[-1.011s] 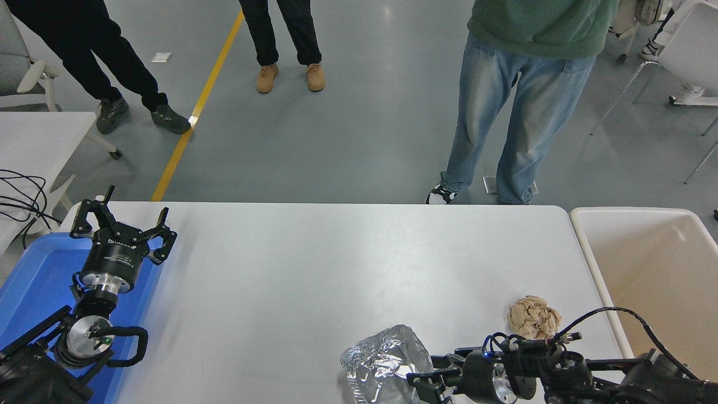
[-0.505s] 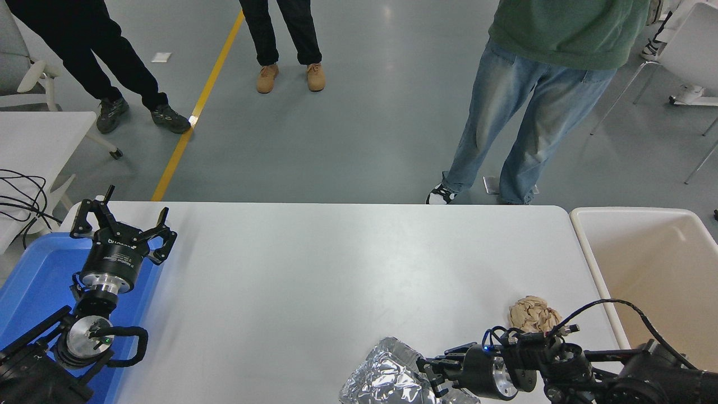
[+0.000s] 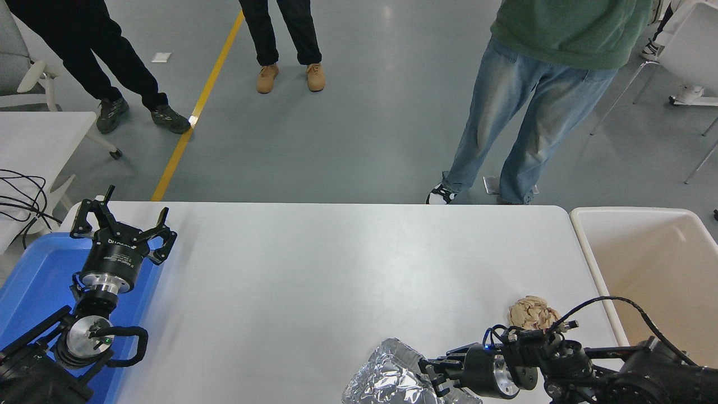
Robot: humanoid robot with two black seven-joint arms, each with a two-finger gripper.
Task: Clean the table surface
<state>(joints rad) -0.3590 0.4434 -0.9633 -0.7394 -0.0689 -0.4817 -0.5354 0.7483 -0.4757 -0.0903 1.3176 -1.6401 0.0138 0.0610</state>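
Head view only. Large matte white rectangular tabletop (image 3: pixel 314 269) fills the middle of the frame, rounded far corners visible.

Right black gripper (image 3: pixel 435 376) comes in from the lower right, pointing left along the near edge. Its fingers sit on the right rim of a crumpled silver foil tray (image 3: pixel 387 379), which is partly cut off by the bottom edge. Looks like contact with the foil, but I cannot tell if the jaws are actually pinching it or just resting against it.

Crumpled tan paper ball (image 3: pixel 530 312) lies on the tabletop just behind the right wrist, near the right edge.

Left black gripper (image 3: pixel 122 227) is parked at the lower left over a blue plastic tray (image 3: pixel 33 280), fingers spread apart, nothing between them.

Cream rectangular bin (image 3: pixel 662 269) stands just beside the table's right edge.

Far side: person in green top and light blue jeans (image 3: pixel 521 112) near the table's far right; two more pairs of legs in black trousers further back on the grey floor, with a yellow floor line (image 3: pixel 196 106) between them.
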